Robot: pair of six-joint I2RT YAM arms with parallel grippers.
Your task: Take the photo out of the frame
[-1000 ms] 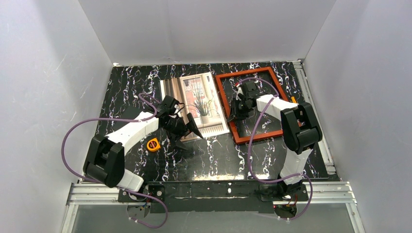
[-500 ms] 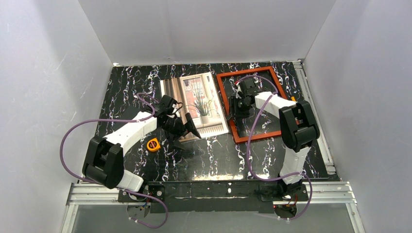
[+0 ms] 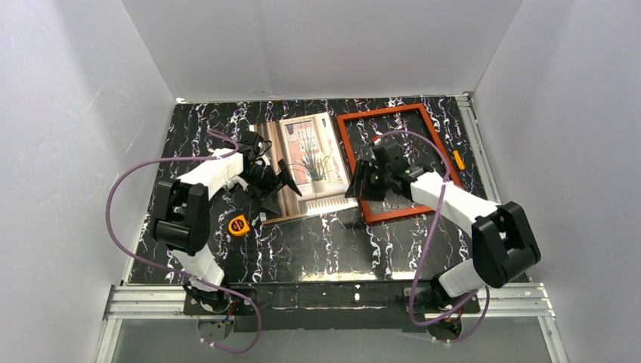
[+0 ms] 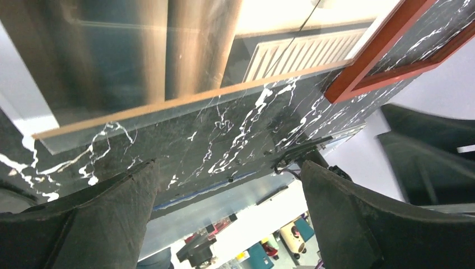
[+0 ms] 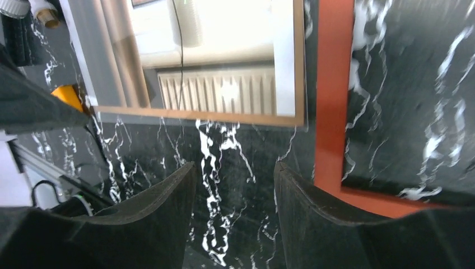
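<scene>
Both my jaws hang spread and empty, job looks done: flat curtain-window print (image 3: 310, 151) lies between them, just beside the thin red-brown wooden frame (image 5: 334, 84).

Photo (image 3: 302, 147) near-left part hidden under left tool (image 3: 275, 193); frame (image 3: 378, 112) left rail partly behind right tool (image 3: 355, 190) (wrist views crop both).

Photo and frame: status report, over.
Left gripper open, empty, at the photo's near edge. Right gripper open, empty, by the frame's near left corner. Photo face up beside the frame, fully out. Tape measure clear of both.
</scene>
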